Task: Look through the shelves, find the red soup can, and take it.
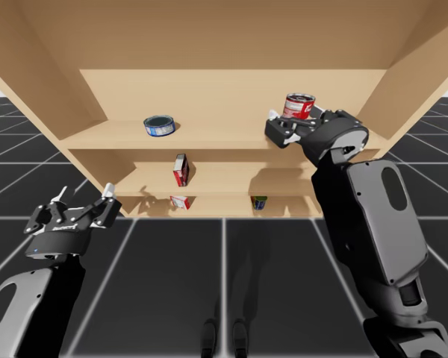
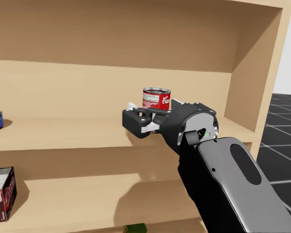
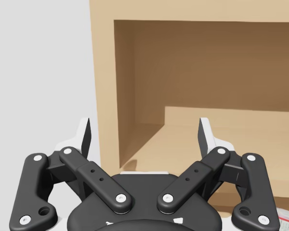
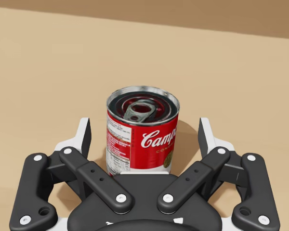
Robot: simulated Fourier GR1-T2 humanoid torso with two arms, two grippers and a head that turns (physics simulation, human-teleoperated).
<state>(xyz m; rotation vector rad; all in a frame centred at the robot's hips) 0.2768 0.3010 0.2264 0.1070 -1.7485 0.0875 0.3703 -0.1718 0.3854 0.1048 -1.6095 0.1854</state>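
On the top shelf (image 1: 224, 138), over toward its right end, the red soup can (image 4: 142, 130) is standing upright with its pull-tab lid facing up. My right end effector (image 4: 144, 137) is reached in around it, so the can sits right between the two fingers, but they're spread wide with a gap on each side and neither one is touching it. Further left on that same shelf there's a flat blue can (image 1: 159, 125), well apart from the soup can. The middle shelf has a red box (image 1: 181, 170) standing up, and the bottom one has a red-and-white box (image 1: 181, 201) and a green can (image 1: 259, 202). My left end effector (image 3: 144, 132) hangs low by the left end of the shelves, fingers apart, holding nothing.
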